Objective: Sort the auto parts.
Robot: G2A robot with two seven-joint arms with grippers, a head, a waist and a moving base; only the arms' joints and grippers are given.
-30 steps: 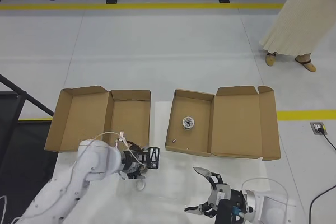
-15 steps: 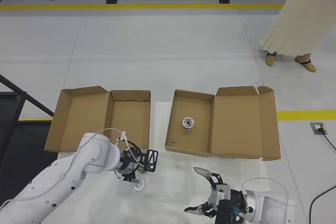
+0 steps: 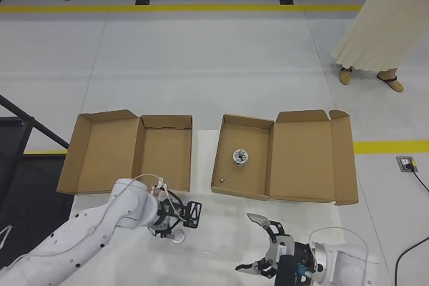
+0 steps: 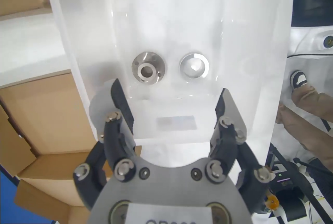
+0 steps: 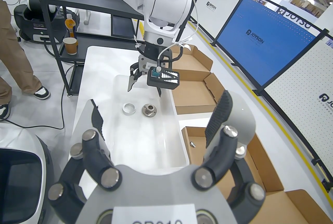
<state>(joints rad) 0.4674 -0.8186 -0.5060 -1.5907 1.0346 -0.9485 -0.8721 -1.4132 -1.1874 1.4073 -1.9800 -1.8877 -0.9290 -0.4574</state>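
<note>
A flanged metal hub (image 4: 148,70) and a plain metal ring (image 4: 194,69) lie side by side in a shallow white tray (image 4: 85,58). My left gripper (image 4: 173,105) hangs open well above the tray, a short way from both parts and holding nothing. From the right wrist view the ring (image 5: 129,108) and hub (image 5: 149,109) lie between the left gripper (image 5: 144,85) and my open, empty right gripper (image 5: 158,118). In the top view the left gripper (image 3: 173,223) is in front of the left cardboard box (image 3: 129,150); the right gripper (image 3: 252,243) is near the table's front edge.
The right cardboard box (image 3: 300,157) holds a round part (image 3: 240,156) and a small bolt (image 3: 220,179). Both boxes stand open at the back of the table. A black rack (image 5: 70,45) with a cup and a bottle stands off the table's left end.
The left gripper has drawn back a little from the left box toward the table's front. The right arm has stayed still.
</note>
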